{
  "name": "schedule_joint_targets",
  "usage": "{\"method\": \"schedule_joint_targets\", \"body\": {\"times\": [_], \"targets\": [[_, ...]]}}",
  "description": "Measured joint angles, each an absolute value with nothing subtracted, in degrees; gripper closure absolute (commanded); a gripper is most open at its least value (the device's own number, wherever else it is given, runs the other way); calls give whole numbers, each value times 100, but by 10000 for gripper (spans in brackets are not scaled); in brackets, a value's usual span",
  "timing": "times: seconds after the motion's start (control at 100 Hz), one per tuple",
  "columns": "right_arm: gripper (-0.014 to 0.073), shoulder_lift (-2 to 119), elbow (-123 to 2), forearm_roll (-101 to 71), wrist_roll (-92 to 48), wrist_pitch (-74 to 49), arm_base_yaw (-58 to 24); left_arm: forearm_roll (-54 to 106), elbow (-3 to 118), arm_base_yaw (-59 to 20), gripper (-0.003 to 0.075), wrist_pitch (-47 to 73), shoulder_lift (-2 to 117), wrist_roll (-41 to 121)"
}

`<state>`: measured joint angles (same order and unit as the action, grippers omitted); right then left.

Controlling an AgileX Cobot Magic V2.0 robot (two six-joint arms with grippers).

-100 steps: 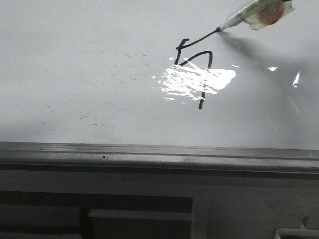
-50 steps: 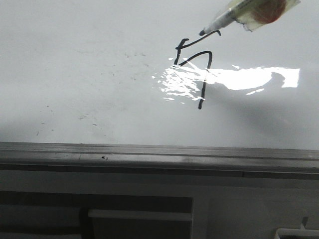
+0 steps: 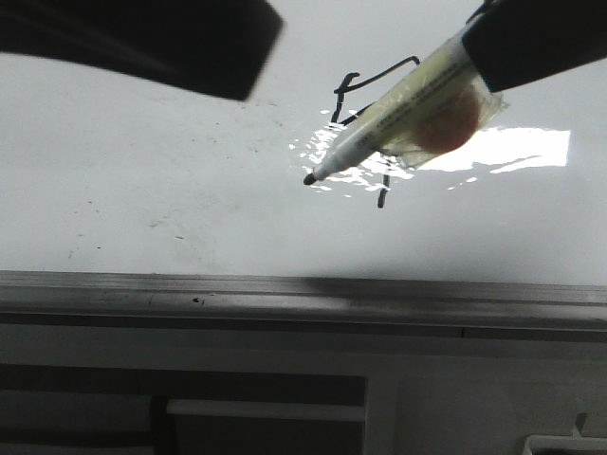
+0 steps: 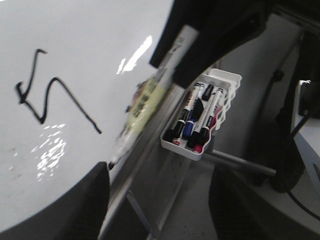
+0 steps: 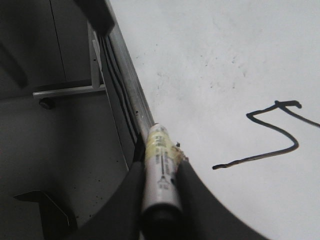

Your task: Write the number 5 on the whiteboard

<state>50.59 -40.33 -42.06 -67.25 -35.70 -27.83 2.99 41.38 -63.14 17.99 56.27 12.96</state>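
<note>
**Front view: marker held across the drawn figure**

The number 5 (image 3: pixel 365 123) is drawn on the whiteboard (image 3: pixel 142 190), partly hidden by the marker (image 3: pixel 394 118) clamped in the right gripper (image 5: pixel 159 195). A white tray of markers (image 4: pixel 200 122) is seen beside the frame. Print on the marker cannot be read. The left gripper is open and empty.

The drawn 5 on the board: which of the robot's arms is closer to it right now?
The right one. Its fingers grip the marker, which crosses in front of the number 5 in the front view. The left arm sits farther off to the left above the whiteboard.
</note>
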Motion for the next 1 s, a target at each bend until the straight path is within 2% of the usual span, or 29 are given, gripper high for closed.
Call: {"method": "schedule_joint_targets", "body": {"times": [0.24,0.56,0.65,0.82,1.0], "targets": [[637,5063,-4033,-4206,-6749,-3699,-2988,108,4573,-6526,375,1803,6565,1357],[637,5063,-4130,-4185,-6829,-3806,-3377,76,4762,-6526,381,1803,6864,1366],[637,5063,-4251,-4185,-6856,-3821,-3505,76,4762,-6526,433,1812,6877,1366],[637,5063,-4419,-4177,-6866,-3877,-3601,76,4762,-6526,597,1917,6877,1366],[637,5067,-4432,-4163,-6866,-3992,-3601,-32,4776,-6540,735,2029,6877,1526]]}}
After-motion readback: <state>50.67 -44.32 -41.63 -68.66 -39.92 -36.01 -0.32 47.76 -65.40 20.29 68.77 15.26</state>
